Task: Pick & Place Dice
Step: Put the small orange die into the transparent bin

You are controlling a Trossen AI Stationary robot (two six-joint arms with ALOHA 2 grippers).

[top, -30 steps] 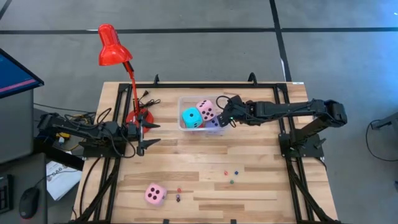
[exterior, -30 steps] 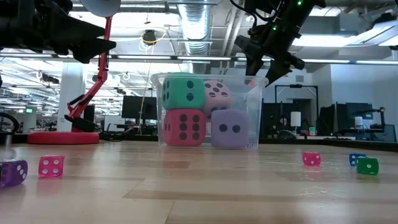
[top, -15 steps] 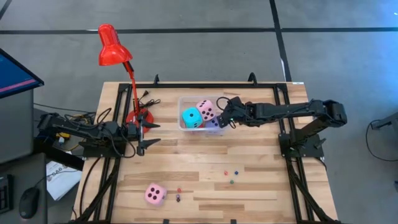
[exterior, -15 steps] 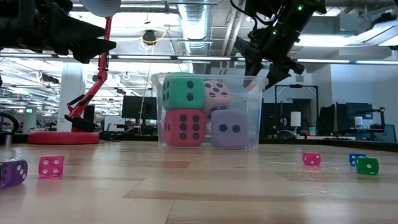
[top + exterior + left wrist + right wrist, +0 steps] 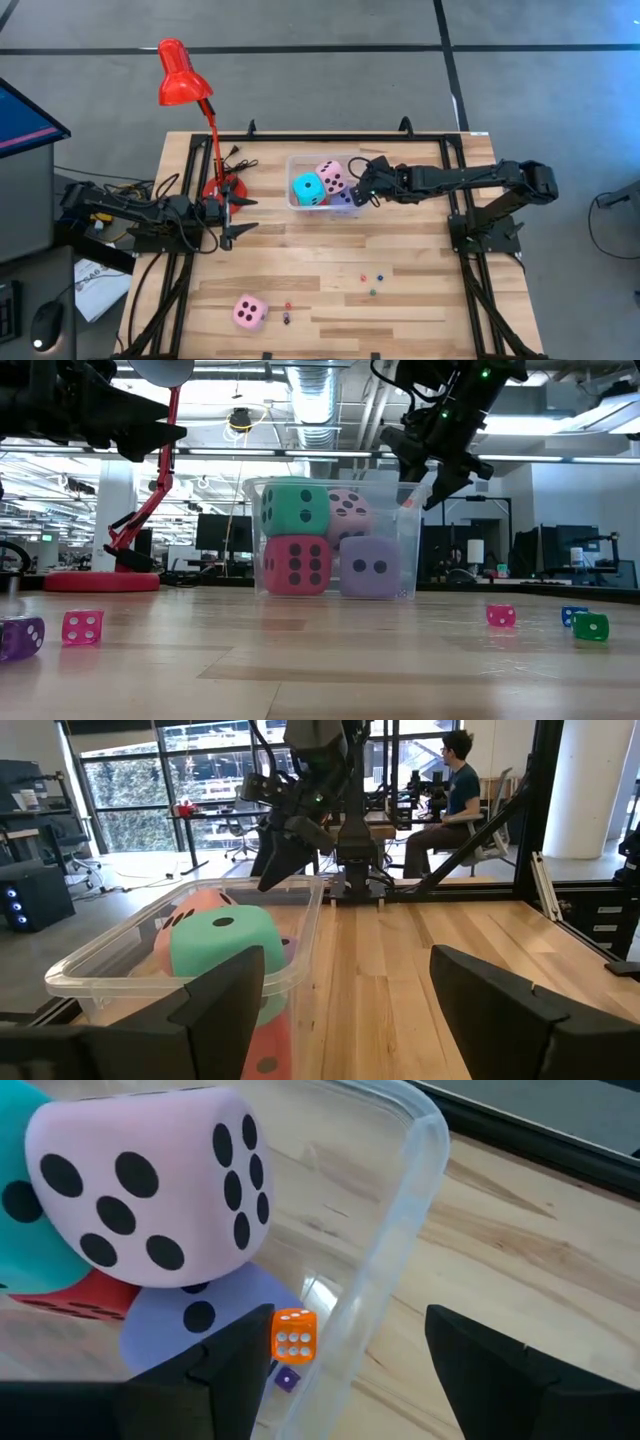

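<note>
Overhead, the clear plastic bin (image 5: pixel 296 182) sits toward the far middle of the wooden table (image 5: pixel 420 275), and four of the big soft dice are stacked inside it: the cyan die (image 5: pixel 307 188) and a pink die (image 5: pixel 332 177) on top, with the red die (image 5: pixel 296 565) and the lavender die (image 5: pixel 372 567) on the bin's floor beneath them. The second pink die (image 5: pixel 249 312) lies well apart from the bin, near the table's front edge on the left side. The right gripper (image 5: pixel 357 186) hangs over the bin's right rim, its fingers spread, with a small orange die clinging to the inside of one fingertip; from its wrist camera the pink die shows close up, resting on the lavender and red ones, and a tiny purple die lies on the bin floor beside the wall. The left gripper (image 5: pixel 233 215) waits at the table's left side, next to the base of the red desk lamp (image 5: pixel 183 74), its fingers also apart but empty. Several small dice are scattered on the bare wood in front of the bin, among them a green one (image 5: pixel 590 626) and a magenta one (image 5: pixel 82 627). Beyond the table, a person (image 5: pixel 458 782) sits at a desk.
</note>
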